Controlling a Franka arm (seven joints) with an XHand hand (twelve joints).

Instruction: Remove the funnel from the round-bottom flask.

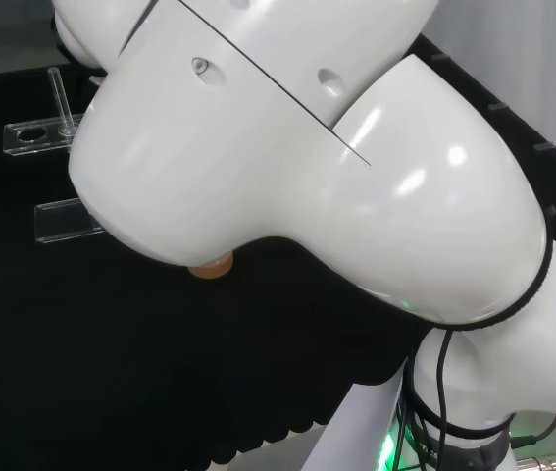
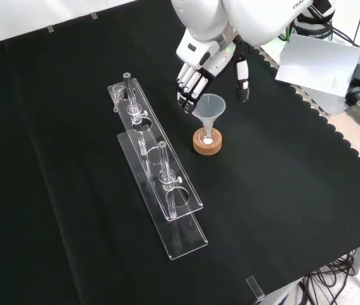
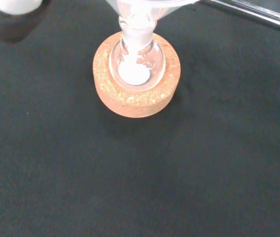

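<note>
Overhead, the hand point(image 2: 200, 71) hangs just beyond the funnel point(image 2: 209, 109) in the front view, fingers point(image 2: 188, 89) straight and spread toward the view's left of the cone's rim and the thumb point(image 2: 242, 79) on the rim's other side, so the cone stands below and between them; nothing is held, and no digit can be seen touching the glass. Set well in from the bench's edges, toward the far side of the black cloth point(image 2: 65, 210), the funnel stands upright with its stem down the neck of the round-bottom flask point(image 3: 136, 61), its long axis vertical; the flask sits in a cork ring point(image 2: 207, 142) that serves as its stand. Seen from the wrist, the flask's bulb holds a small patch of white matter at its bottom, powder or liquid cannot be told; the funnel's cone looks empty. Just to the front view's left of the cork ring, one clear two-tier rack stands on the cloth, running toward the near edge, with slim clear support posts standing in it. By this reading, the coming move turns on closing fingers and thumb about the cone and lifting straight up along the stem's axis; a sideways pull could tip the flask off its ring.
</note>
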